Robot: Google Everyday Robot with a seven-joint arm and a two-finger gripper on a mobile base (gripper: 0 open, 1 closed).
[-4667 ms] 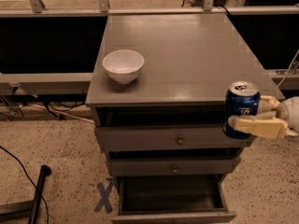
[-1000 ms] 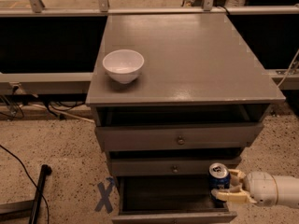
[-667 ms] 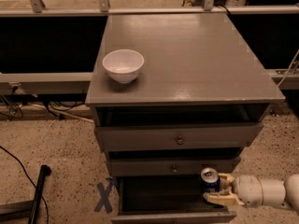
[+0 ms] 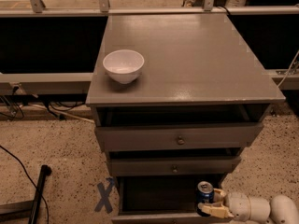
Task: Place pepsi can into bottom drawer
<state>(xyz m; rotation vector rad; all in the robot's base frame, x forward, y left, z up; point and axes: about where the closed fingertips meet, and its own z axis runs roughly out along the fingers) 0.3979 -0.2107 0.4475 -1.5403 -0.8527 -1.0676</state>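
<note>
The pepsi can is a small blue can with a silver top, held upright at the bottom right. My gripper comes in from the right on a white arm and is shut on the can, one finger behind it and one in front. The can sits over the right side of the open bottom drawer, whose dark interior shows below the two shallower drawers with round knobs. I cannot tell whether the can touches the drawer floor.
A white bowl stands on the left of the grey cabinet top. The two upper drawers stick out slightly. A blue tape X and a black pole lie on the floor to the left.
The gripper has carried the can from beside the cabinet top down to the bottom drawer, then left over its interior.
</note>
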